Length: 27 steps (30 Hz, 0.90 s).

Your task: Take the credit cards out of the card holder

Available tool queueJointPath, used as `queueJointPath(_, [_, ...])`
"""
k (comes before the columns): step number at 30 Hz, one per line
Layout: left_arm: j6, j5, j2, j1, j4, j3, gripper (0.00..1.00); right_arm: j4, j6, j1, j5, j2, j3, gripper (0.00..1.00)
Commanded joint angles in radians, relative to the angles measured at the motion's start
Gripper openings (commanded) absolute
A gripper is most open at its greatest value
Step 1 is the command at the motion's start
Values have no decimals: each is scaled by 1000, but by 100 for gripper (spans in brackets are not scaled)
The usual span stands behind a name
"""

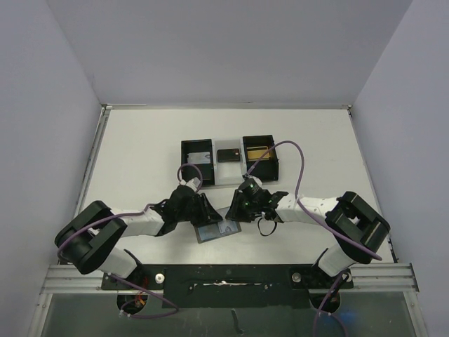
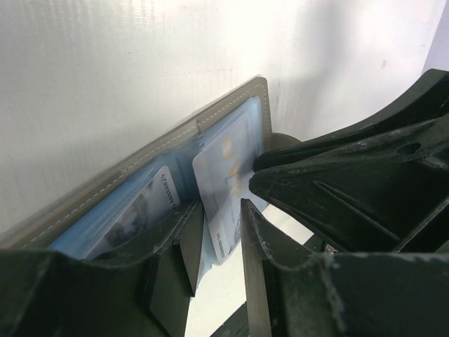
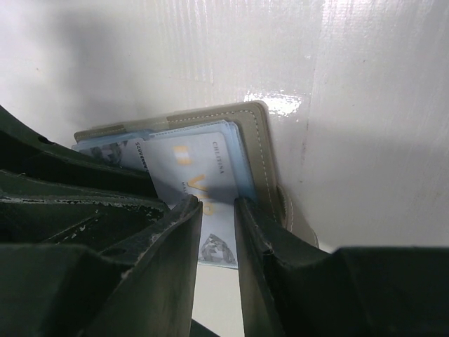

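Near the front edge of the white table [image 1: 140,140], crowding from both sides over a small flat grey folding card holder [image 1: 217,231] lying open.

Showing from above only the arms meeting at the holder and a black three-compartment tray [image 1: 184,165] sitting well behind it. Revealing from the left wrist the left gripper [image 2: 222,207] standing slightly spread around the end of a thin pale whitish-blue credit card [image 2: 221,175] sticking partway out of its pocket, leaving unclear whether pinching or merely straddling, plus a second card [image 2: 158,196] tucked alongside. Revealing from the right wrist the right gripper [image 3: 216,203] holding narrowly apart, bearing down on that card with its tips, pinching nothing.
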Motion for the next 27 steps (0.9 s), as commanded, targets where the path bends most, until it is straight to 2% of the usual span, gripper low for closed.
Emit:
queueJointPath(1, [-9, 28, 29, -3, 75, -6, 27, -34, -7, 3, -6, 27, -36, 28])
queueJointPath(9, [-15, 28, 17, -3, 91, -17, 10, -51, -3, 2, 5, 30, -33, 28])
queueJointPath(12, [-10, 12, -7, -3, 56, -19, 12, -61, -3, 2, 13, 37, -28, 28])
queueJointPath(16, [-6, 10, -35, -3, 50, -30, 24, -77, -6, 2, 14, 51, -16, 28])
queueJointPath(18, [-6, 28, -36, -3, 65, -32, 26, -80, -5, 2, 18, 53, -15, 28])
queueJointPath(27, [-41, 67, -53, -3, 134, -52, 24, -93, -7, 2, 24, 56, -4, 28])
